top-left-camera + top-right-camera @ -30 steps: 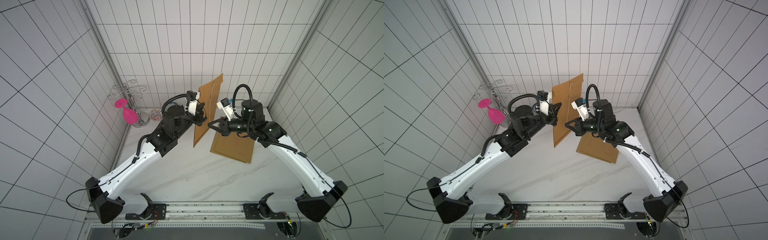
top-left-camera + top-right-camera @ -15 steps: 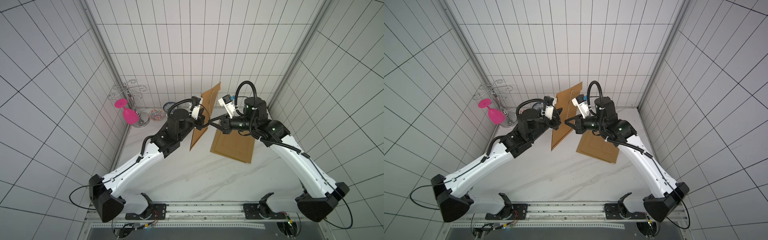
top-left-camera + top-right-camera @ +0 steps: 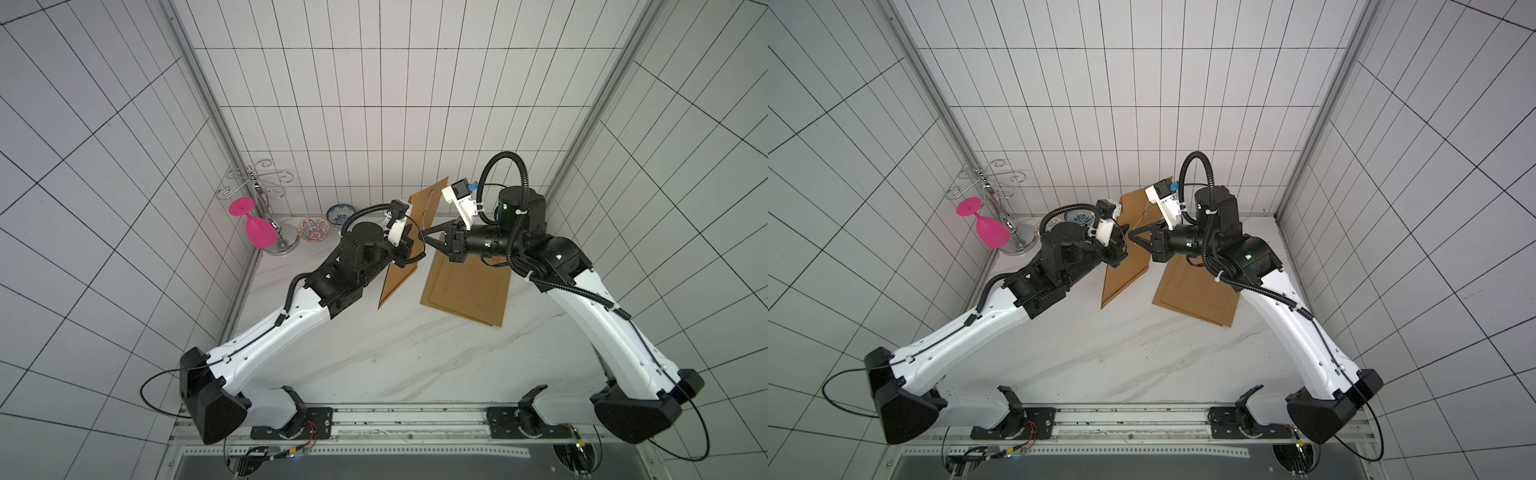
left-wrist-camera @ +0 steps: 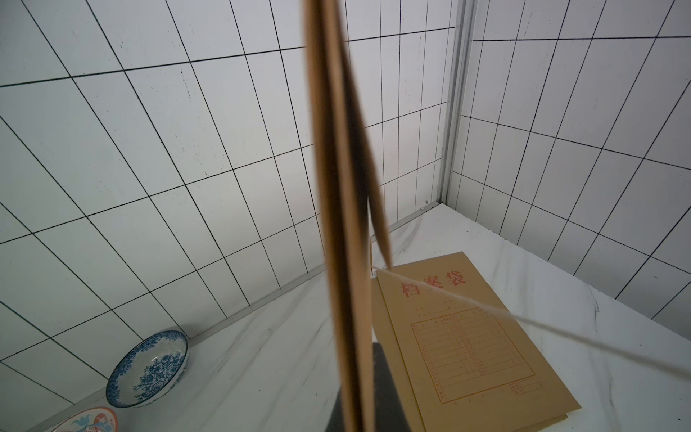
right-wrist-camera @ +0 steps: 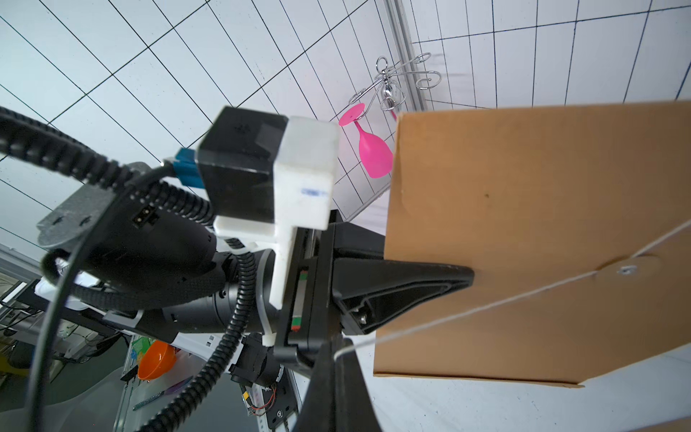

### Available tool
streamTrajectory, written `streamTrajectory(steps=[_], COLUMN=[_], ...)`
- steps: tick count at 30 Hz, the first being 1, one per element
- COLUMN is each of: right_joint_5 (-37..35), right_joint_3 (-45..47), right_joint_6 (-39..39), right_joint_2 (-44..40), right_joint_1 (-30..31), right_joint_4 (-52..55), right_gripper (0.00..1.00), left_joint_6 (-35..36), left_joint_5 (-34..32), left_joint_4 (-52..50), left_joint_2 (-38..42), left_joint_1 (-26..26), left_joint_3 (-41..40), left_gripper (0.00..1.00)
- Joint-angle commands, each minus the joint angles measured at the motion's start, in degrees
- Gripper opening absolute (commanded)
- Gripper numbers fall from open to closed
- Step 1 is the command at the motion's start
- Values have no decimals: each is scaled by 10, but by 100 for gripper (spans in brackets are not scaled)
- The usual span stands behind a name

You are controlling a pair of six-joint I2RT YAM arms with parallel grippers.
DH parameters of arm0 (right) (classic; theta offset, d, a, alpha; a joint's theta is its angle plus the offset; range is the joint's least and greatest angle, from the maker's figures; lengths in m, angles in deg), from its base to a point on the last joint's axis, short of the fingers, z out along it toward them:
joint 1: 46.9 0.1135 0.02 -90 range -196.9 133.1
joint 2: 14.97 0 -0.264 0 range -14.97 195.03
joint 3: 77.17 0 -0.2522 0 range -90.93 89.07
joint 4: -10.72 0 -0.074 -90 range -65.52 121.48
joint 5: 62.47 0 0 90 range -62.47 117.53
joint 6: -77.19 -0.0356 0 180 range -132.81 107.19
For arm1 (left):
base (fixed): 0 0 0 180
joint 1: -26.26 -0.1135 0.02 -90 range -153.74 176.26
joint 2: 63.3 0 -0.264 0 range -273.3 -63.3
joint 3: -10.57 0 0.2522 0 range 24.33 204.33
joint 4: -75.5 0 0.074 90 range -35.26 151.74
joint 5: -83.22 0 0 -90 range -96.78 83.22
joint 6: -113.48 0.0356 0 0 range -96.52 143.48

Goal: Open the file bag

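Am clamping file bag upright in my left gripper, just beside spare bag lying flat. My right gripper clenched, pinching string, pulling it taut from button. Judging unwinding nearly done: no loops showing. Flap gaping slightly; lifting it open left.
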State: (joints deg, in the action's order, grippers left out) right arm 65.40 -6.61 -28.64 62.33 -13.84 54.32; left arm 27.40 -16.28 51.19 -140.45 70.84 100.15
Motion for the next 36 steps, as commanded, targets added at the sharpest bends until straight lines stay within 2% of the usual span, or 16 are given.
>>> streamTrajectory(steps=[1,14,23,36], right_joint_5=[-8,-33,-58,-55], right_joint_3=[-37,-61,-71,-92], right_joint_6=[4,17,32,41], right_joint_2=[9,8,4,8], right_joint_1=[5,4,3,-3], right_joint_4=[10,26,42,49], right_gripper=[0,0,0,0], left_joint_6=[11,16,21,31], left_joint_5=[11,21,36,67], left_joint_4=[10,9,11,-8], left_joint_2=[1,24,67,126], left_joint_1=[3,3,3,2], left_joint_3=[-6,-27,-61,-113], left_gripper=[0,0,0,0])
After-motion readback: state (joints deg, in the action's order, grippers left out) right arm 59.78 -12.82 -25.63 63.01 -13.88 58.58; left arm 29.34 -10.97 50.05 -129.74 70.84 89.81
